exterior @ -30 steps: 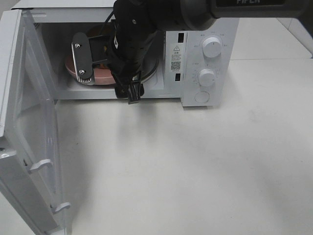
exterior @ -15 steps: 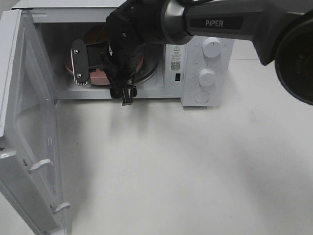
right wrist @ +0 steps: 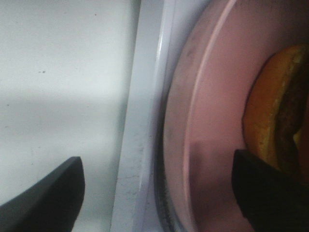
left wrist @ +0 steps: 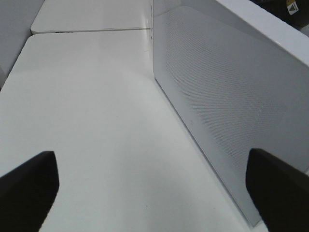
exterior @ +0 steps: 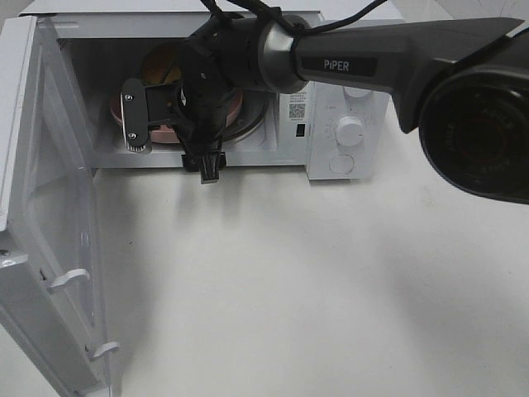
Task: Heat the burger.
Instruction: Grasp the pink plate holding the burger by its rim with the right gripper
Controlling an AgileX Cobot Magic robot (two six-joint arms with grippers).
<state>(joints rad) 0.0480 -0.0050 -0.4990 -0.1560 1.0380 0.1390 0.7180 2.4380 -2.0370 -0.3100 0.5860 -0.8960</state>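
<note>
While the door stands open: the microwave (exterior: 331, 99) sits at the far edge of the tabletop (exterior: 331, 289), its door (exterior: 50, 223) swung toward the near left corner
Burger place: the burger (right wrist: 273, 111) lies on the pink plate (right wrist: 207, 125) inside the microwave cavity, on the turntable; in the high view only a bit of bun shows behind the arm
Right gripper: the right gripper (exterior: 169, 116) is at the cavity mouth, jaws spread wide, one on each side of the plate rim; neither touches the plate or burger as far as I can see, so it holds nothing
Left gripper: the left gripper (left wrist: 154, 188) is wide open and empty, beside the outer face of the microwave's open door
Handling: I judge the burger light and soft, with a glossy bun (perhaps slippery) and loose layers that can slide apart if squeezed
Where to take hold: better the stiff plate rim than the bun; the plate carries the burger safely
Stage: the burger seems placed; closing the door and setting the knobs (exterior: 350, 131) look not yet done
</note>
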